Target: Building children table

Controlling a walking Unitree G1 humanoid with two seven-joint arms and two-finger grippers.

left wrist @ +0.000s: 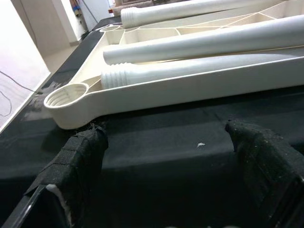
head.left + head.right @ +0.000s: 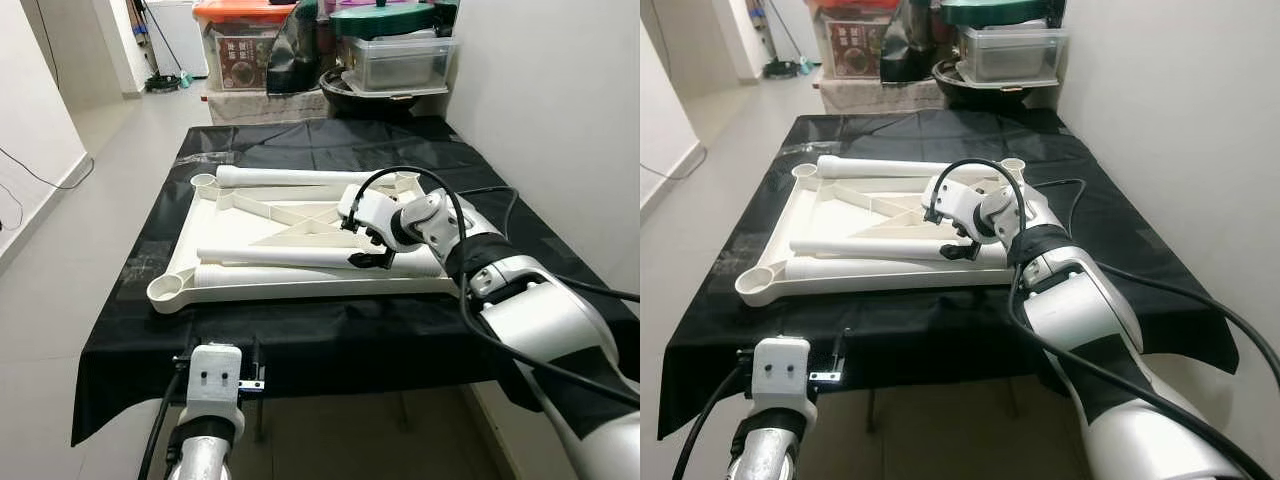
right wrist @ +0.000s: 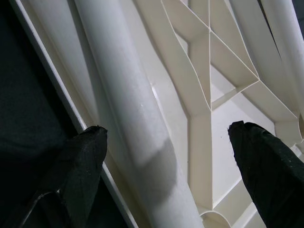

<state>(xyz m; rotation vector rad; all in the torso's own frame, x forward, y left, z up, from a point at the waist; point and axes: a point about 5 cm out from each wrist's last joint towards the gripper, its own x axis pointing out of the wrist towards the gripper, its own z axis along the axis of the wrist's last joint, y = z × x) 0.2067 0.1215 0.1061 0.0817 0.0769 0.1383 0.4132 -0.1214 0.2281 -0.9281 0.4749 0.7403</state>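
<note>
One upturned tabletop (image 2: 190, 262), three loose white legs (image 2: 275, 256), four corner sockets (image 2: 165, 288).

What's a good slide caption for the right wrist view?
Open right end effector poised over a white plastic tube leg lying in the upturned white ribbed tabletop.

Smooth plastic tabletop (image 2: 300, 215), black cloth (image 2: 330, 330)

free: black cloth (image 2: 330, 345) front strip | blocked: tabletop (image 2: 300, 290), legs (image 2: 290, 258), wall (image 2: 560, 110)
</note>
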